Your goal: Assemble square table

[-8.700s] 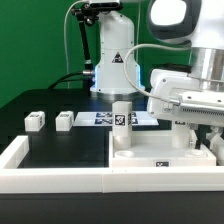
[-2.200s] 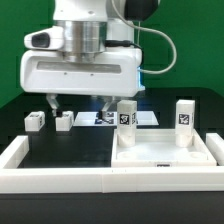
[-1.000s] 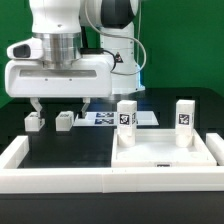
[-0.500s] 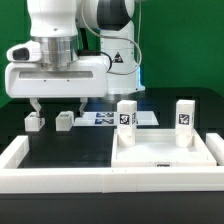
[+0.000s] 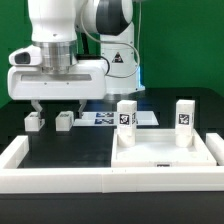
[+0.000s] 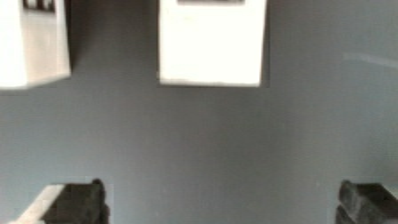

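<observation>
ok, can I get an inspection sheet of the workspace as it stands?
Surface: black table, white rail along its front.
Job's things: tabletop panel with first upright leg and second upright leg standing on it; first loose leg and second loose leg on the table.
Clutter: nothing seen apart from the marker board.
Grippers: gripper open, empty, over the loose legs.
Cables: dark cable by the arm's base.
Surroundings: green backdrop.
</observation>
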Controlling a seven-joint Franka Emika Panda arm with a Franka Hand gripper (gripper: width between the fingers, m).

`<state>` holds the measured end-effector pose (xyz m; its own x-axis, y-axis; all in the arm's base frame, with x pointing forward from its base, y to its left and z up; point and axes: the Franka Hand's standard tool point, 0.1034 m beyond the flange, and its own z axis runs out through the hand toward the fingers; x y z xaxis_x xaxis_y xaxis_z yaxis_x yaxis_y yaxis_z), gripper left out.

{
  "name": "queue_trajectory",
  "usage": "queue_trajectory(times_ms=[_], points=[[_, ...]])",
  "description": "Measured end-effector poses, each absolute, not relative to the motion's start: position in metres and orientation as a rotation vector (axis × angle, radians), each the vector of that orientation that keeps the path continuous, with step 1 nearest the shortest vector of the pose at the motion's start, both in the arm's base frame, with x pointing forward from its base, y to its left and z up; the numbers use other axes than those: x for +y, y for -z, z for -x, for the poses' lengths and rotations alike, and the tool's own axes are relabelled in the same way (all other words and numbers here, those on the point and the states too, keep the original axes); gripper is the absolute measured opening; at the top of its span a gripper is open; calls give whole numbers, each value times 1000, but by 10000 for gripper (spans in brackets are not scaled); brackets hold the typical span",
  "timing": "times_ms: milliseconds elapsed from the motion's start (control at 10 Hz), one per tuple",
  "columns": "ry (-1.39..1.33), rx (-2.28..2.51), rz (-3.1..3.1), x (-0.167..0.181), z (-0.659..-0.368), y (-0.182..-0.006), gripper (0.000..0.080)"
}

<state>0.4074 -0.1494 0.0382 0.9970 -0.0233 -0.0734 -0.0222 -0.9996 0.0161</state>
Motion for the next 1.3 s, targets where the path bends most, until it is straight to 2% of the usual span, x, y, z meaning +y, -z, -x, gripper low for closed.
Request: queue_trajectory(times_ms=[200,500,1100,1300], points=[[145,-52,-3129,-152,-394,-33,649],[169,-39,-3134,-147,-393,-33,649],[736,-25,-3123,-140,-378,-11,649],[983,7,-3047,-143,-374,-21,649]])
